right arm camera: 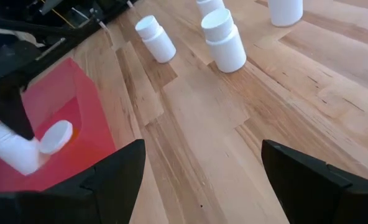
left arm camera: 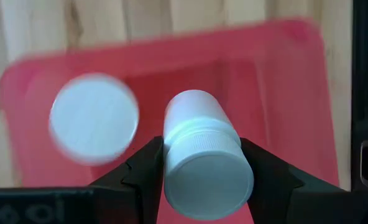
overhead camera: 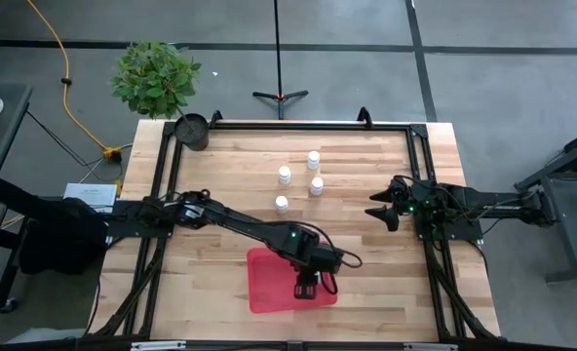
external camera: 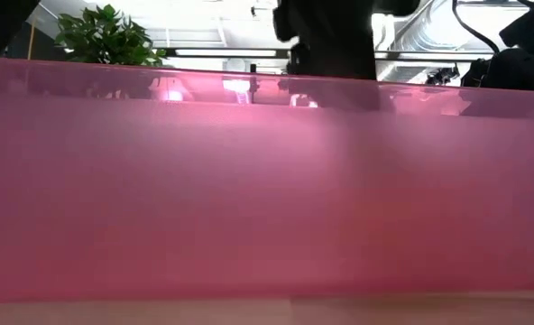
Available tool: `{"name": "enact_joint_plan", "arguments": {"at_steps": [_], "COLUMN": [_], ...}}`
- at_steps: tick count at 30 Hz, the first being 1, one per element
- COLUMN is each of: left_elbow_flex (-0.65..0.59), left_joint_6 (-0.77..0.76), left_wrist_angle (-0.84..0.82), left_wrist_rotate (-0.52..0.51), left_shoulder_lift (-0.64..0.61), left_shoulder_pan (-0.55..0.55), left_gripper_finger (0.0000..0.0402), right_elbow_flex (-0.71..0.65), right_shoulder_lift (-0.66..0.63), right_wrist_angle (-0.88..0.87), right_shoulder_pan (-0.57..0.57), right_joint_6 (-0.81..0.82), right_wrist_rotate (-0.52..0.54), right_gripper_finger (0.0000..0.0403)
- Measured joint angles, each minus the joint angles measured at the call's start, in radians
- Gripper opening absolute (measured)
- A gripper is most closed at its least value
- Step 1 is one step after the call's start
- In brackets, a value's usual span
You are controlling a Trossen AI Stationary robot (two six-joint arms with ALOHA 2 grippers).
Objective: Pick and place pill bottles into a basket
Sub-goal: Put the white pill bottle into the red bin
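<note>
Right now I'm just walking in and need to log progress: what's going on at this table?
The left gripper holds a white-capped pill bottle over the red tray, where one bottle already stands. Four more bottles stand upright on the wooden table beyond the tray. The right gripper waits open near the table's right edge, holding nothing.

Six pill bottles (overhead camera: pixel 285 175), one red basket (overhead camera: pixel 269 283), one potted plant (overhead camera: pixel 155 76)

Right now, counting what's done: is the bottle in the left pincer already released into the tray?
Not released. The left pincer is shut on the bottle, holding it over the red tray; another bottle already sits inside.
</note>
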Motion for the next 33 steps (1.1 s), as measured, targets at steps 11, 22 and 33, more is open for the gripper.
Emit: {"name": "enact_joint_plan", "arguments": {"at_steps": [11,22,33], "left_elbow_flex": [0.002,0.003,0.002], "left_joint_6": [0.048,0.072,0.071], "left_wrist_angle": [-0.042,-0.187,-0.222], "left_wrist_rotate": [0.005,0.014,-0.051], "left_shoulder_lift": [0.033,0.059,0.061], "left_shoulder_pan": [0.0,0.0,0.034], "left_gripper_finger": [0.0211,0.0211,0.0211], "right_elbow_flex": [0.0,0.0,0.0], "right_shoulder_lift": [0.033,0.033,0.033], "right_wrist_angle": [0.001,0.001,0.001], "right_shoulder_pan": [0.0,0.0,0.0], "right_joint_6": [0.0,0.0,0.003], "right_wrist_rotate": [0.001,0.0,-0.001], "right_gripper_finger": [0.0312,0.0312,0.0312]}}
